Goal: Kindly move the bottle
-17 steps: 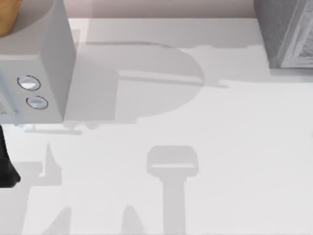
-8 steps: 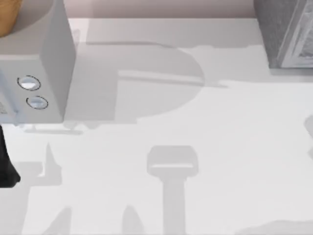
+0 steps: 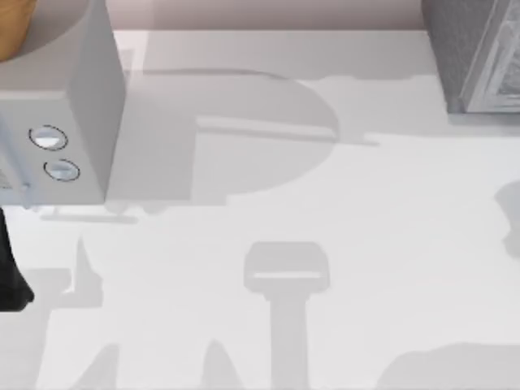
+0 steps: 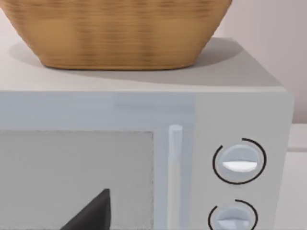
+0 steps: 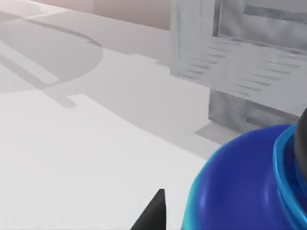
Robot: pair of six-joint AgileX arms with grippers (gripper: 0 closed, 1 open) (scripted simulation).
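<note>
The bottle appears in the right wrist view as a rounded, glossy dark blue shoulder with a bright cyan band and a black edge at the frame border (probably the cap). It sits very close to the right wrist camera, above the matte white table. Whether it rests on the table or is held cannot be told. A black pointed fingertip of the right gripper shows just beside the bottle; the spacing of this gripper's fingers cannot be told.

Behind the bottle stands a pale grey slatted cabinet with a rough, streaked surface, at the far right of the table in the top view.

At the far left stands a boxy light grey microwave with a smooth casing, a vertical bar handle and two round dials. A woven tan basket with a ribbed wicker texture sits on top of it. A black fingertip of the left gripper shows before the microwave door; its finger spacing cannot be told either.
</note>
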